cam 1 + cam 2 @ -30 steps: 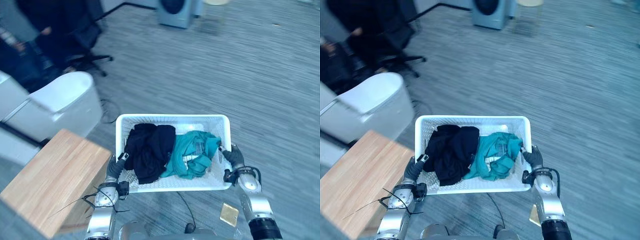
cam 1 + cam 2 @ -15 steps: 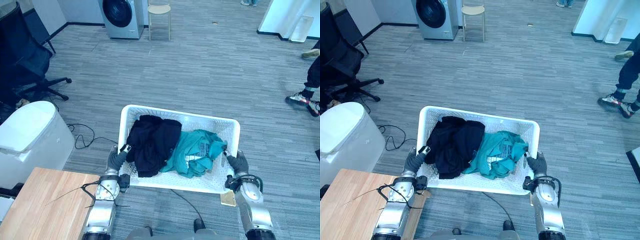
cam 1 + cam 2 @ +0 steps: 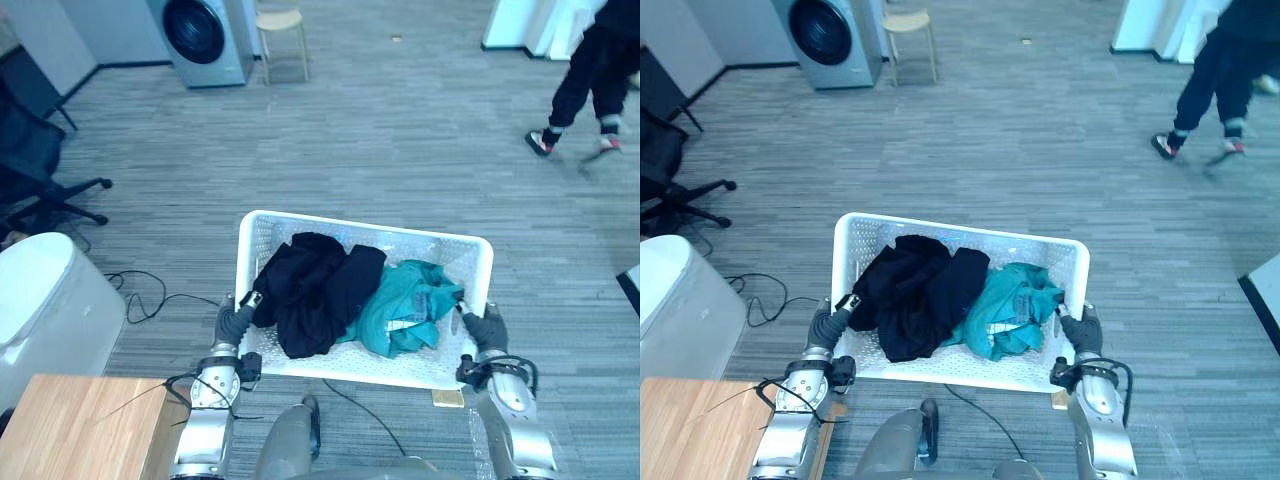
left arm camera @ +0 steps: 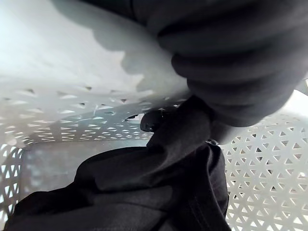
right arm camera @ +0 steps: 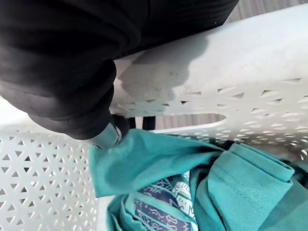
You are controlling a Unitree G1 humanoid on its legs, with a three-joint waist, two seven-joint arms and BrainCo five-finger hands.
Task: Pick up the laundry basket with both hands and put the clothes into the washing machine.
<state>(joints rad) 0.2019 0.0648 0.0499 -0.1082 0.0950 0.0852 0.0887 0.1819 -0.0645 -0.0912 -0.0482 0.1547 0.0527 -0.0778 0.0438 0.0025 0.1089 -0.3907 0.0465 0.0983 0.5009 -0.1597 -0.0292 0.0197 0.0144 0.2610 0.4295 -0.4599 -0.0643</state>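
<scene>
A white perforated laundry basket (image 3: 262,232) hangs in front of me above the grey floor, held at its two short ends. Black clothes (image 3: 315,290) lie in its left half and teal clothes (image 3: 405,310) in its right half. My left hand (image 3: 237,320) is curled over the left rim (image 4: 72,91), a dark fingertip (image 4: 153,120) reaching inside by the black cloth. My right hand (image 3: 486,328) is hooked over the right rim (image 5: 231,62), its finger (image 5: 107,135) touching the teal cloth. The washing machine (image 3: 197,38) stands far off at the upper left.
A small stool (image 3: 280,22) stands beside the washer. An office chair (image 3: 30,170) and a white bin (image 3: 45,300) are on the left, a wooden table (image 3: 80,425) at lower left. A person (image 3: 590,70) walks at upper right. Open floor lies between.
The camera has swung, so the whole scene has shifted. Both hands keep hold of the basket. The person at the right has walked further away.
</scene>
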